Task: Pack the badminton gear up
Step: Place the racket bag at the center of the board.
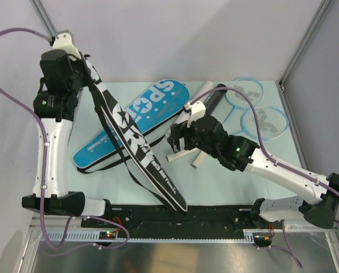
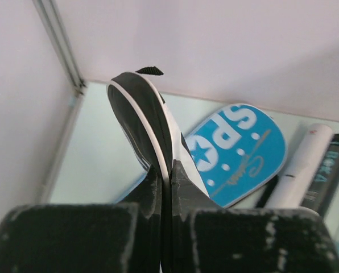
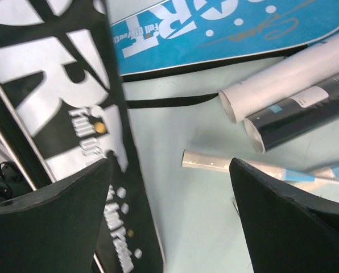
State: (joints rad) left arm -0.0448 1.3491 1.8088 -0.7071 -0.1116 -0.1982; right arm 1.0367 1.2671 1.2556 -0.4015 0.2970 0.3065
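two grippers are in use. the left gripper [image 2: 165, 170] is clenched on the rim of the black cover [image 2: 141, 114], jaws pressed flat against the thin edge. it holds that end high above the table [image 1: 280, 145], so the black cover slants down from the far left to the near edge, its strap hanging below it. whether the cover is unzipped cannot be told from these views.

the right gripper [image 3: 170, 165] is released, jaws spread wide and grasping nothing. it hovers just beside the lower part of the black cover, above a white racket handle [image 3: 215, 162] lying on the table.

outward from there:
- the white tube [image 3: 283, 74] and black tube [image 3: 306, 111] lie side by side, touching, open ends toward the gripper.
- the blue cover [image 1: 141, 119] lies flat behind the black one; no racket is seen in it.
- both rackets [image 1: 246, 91] lie on the table at the far right, heads near each other, outside any cover.
- no shuttlecock can be made out.

assessment: the task appears to be at an early stage. one cover is presented for loading; no item is stowed. left to do, as judged: insert each racket into a cover, close both covers, and deal with the tubes.
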